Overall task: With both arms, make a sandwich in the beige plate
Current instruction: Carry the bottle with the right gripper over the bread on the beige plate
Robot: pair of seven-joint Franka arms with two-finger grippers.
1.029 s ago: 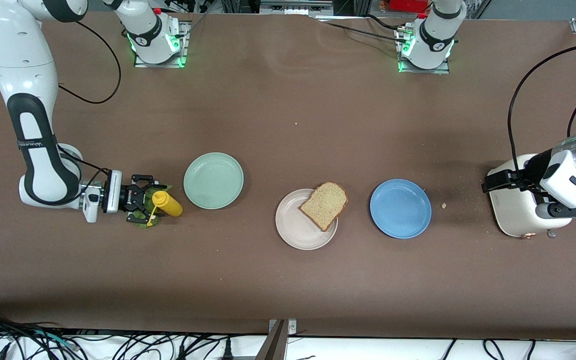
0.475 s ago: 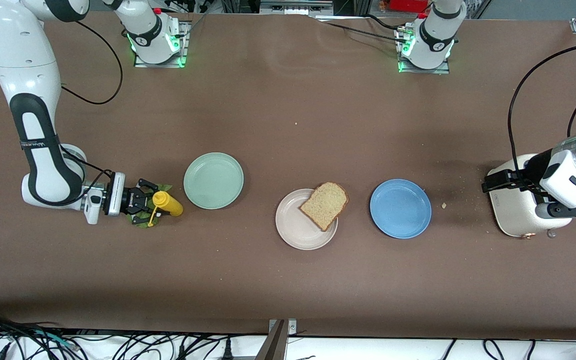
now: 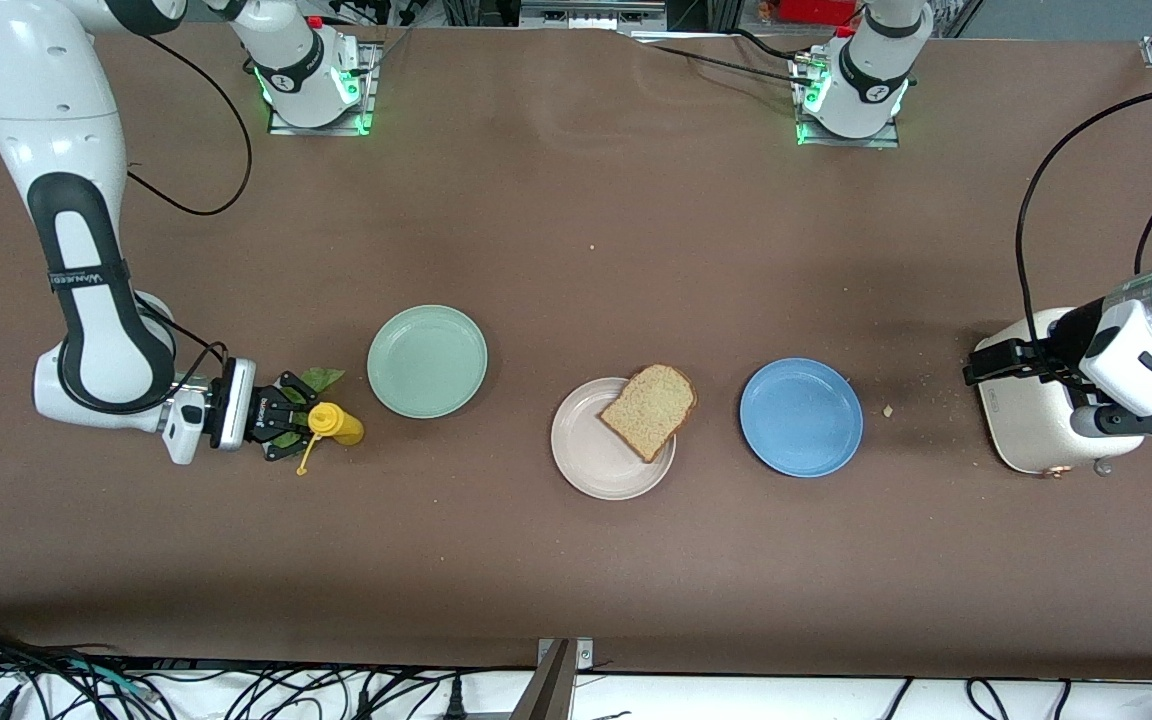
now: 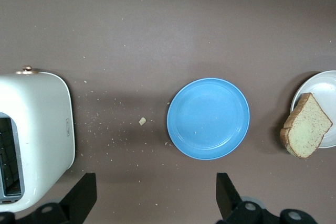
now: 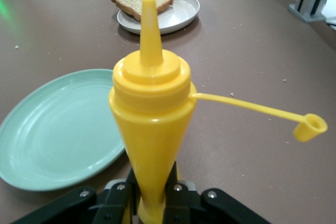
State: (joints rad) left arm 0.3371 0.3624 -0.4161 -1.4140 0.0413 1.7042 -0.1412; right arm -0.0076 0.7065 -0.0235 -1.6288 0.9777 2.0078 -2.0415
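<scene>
The right gripper point(image 3: 288, 425) clenches a yellow squeeze bottle point(image 5: 151, 129) near the table's right-arm end; "WANLEED" marks its arm. The left gripper point(image 4: 152, 195) waits, released, beside the toaster point(image 3: 1026, 415).

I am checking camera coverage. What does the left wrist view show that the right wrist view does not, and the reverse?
Only the left wrist view shows the white toaster, with the open left gripper over the bare table between toaster and blue plate.

Only the right wrist view shows the yellow squeeze bottle, its cap off on its strap, gripped by the right gripper, and the mint-green plate.

Both show the bread slice, the beige plate and the blue plate.
</scene>
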